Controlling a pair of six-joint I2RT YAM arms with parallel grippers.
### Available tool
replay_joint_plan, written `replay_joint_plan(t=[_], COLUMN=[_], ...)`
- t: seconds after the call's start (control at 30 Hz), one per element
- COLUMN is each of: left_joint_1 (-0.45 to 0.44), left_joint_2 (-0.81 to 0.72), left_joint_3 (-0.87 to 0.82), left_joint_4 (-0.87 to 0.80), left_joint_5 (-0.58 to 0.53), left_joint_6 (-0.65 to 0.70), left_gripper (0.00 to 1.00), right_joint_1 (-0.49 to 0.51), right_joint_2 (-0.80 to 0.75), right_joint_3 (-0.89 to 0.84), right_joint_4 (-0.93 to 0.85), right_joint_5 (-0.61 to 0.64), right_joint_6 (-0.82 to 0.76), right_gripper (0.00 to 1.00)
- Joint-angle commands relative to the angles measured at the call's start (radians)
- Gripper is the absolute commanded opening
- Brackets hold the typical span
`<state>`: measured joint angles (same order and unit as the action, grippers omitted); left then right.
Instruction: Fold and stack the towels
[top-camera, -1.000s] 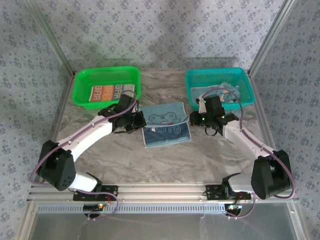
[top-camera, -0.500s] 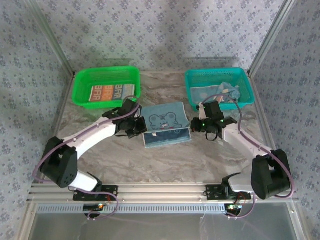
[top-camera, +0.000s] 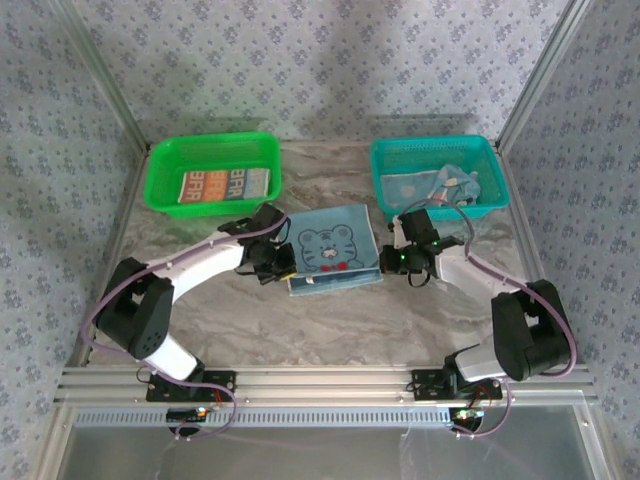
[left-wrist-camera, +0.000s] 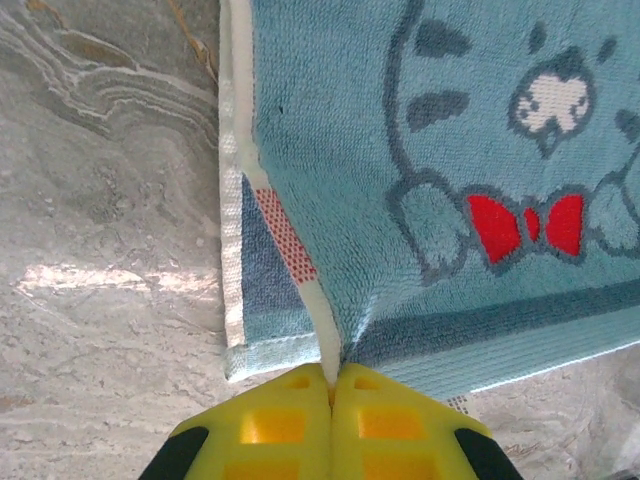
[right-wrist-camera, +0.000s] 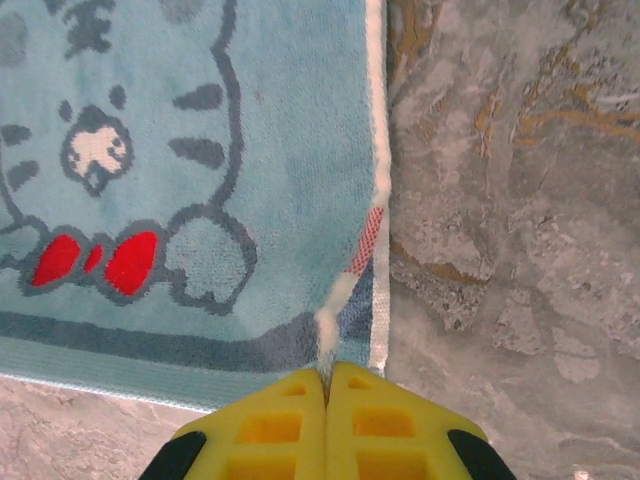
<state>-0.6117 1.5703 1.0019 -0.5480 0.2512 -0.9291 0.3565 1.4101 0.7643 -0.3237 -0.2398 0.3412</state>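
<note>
- My left claw (left-wrist-camera: 331, 376) is pinched together on the near left corner of the face towel (top-camera: 332, 250); my right claw (right-wrist-camera: 327, 373) is clamped on its near right corner
- That towel lies mid-worktop (top-camera: 300, 320), on grey veined marble
- Far left, the striped towel (top-camera: 225, 184) sits in the green basket (top-camera: 160, 195); far right, a crumpled light blue towel (top-camera: 445, 184) sits in the teal basket (top-camera: 381, 185)
- Grey-blue patterned walls (top-camera: 320, 70) close the room

Near table (top-camera: 330, 320) lies open; green basket (top-camera: 165, 172), teal basket (top-camera: 384, 166) stand beyond.

face towel (left-wrist-camera: 400, 150): looped terry cloth, matt | table (left-wrist-camera: 100, 200): marbled, smooth, faint sheen | green basket (top-camera: 212, 140): glossy plastic mesh
</note>
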Motion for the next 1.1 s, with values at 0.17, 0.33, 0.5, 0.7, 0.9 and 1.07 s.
replay_joint_plan(t=[0.17, 0.33, 0.5, 0.7, 0.9, 1.07], left_joint_1=[-0.003, -0.004, -0.003, -0.004, -0.007, -0.007], left_joint_2=[0.070, 0.092, 0.103, 0.099, 0.087, 0.072], left_joint_3=[-0.008, -0.007, -0.005, 0.001, 0.024, 0.067], left_joint_4=[-0.055, -0.060, -0.064, -0.077, -0.122, -0.184], left_joint_5=[0.035, 0.043, 0.045, 0.039, 0.020, -0.017], left_joint_6=[0.001, 0.008, 0.016, 0.023, 0.041, 0.066], left_gripper=[0.00, 0.00, 0.00, 0.10, 0.42, 0.47], right_joint_1=[0.017, 0.028, 0.039, 0.048, 0.057, 0.059], right_joint_2=[0.048, 0.057, 0.057, 0.047, 0.004, -0.041], right_joint_3=[-0.011, -0.018, -0.029, -0.022, -0.015, 0.002], right_joint_4=[-0.006, -0.013, -0.014, -0.018, -0.046, -0.077], right_joint_5=[0.031, 0.038, 0.046, 0.038, 0.041, 0.070], right_joint_6=[0.016, 0.025, 0.040, 0.044, 0.045, 0.026], right_gripper=[0.00, 0.01, 0.05, 0.16, 0.44, 0.45])
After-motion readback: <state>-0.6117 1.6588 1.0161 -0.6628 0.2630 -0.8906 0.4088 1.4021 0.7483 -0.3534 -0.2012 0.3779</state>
